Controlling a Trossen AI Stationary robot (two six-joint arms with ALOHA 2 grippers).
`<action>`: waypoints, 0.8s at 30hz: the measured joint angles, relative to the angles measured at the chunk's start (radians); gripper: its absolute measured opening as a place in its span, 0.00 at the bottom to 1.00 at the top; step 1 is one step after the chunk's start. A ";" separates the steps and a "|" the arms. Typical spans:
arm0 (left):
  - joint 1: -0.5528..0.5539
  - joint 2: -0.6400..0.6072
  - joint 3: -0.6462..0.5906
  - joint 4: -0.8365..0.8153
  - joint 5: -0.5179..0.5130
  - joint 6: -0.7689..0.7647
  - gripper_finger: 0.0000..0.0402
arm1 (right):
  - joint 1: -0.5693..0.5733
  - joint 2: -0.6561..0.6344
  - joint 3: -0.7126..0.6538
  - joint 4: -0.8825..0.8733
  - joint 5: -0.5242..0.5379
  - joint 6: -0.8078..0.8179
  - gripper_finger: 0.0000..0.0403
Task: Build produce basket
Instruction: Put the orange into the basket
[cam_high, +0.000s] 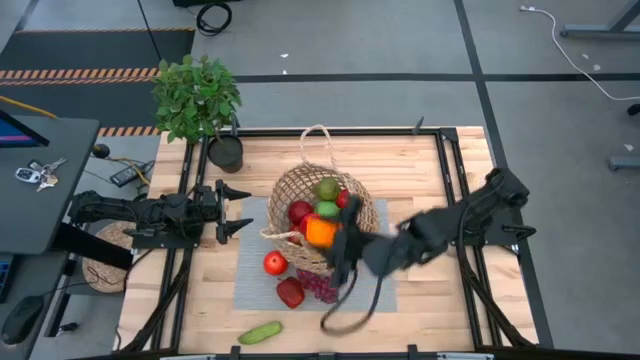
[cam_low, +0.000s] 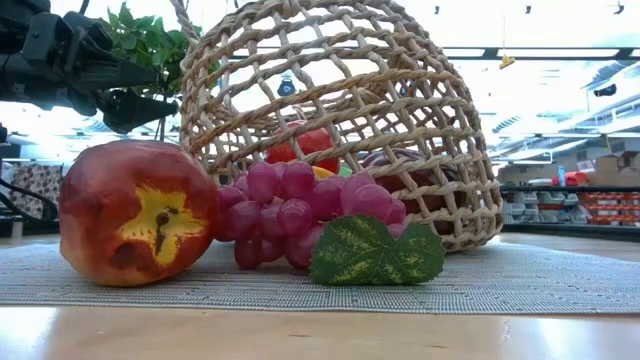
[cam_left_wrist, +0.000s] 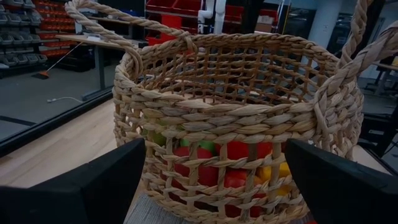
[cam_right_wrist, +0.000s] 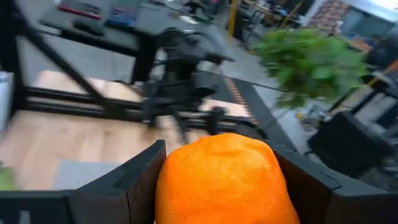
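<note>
Right claw (cam_high: 322, 236) clamping orange (cam_high: 321, 232) over basket (cam_high: 292, 185)

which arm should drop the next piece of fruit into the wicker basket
The right. Its gripper already holds the round orange fruit over the tan open-weave wicker basket. The left gripper waits open and empty beside the basket.

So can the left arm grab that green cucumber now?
Probably yes. The cucumber lies alone on bare table near the front edge, nothing covering it, and the left gripper is open and empty, though it points at the basket.
</note>
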 joint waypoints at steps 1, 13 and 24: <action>0.000 0.000 0.000 0.000 0.000 0.000 0.98 | -0.013 -0.016 0.000 -0.010 -0.001 -0.021 0.65; 0.000 0.000 0.000 0.000 0.000 0.000 0.98 | -0.070 -0.054 0.001 -0.074 -0.048 -0.833 0.65; 0.000 0.000 0.000 0.001 0.000 0.000 0.98 | -0.095 -0.054 0.001 -0.069 -0.045 -1.375 0.66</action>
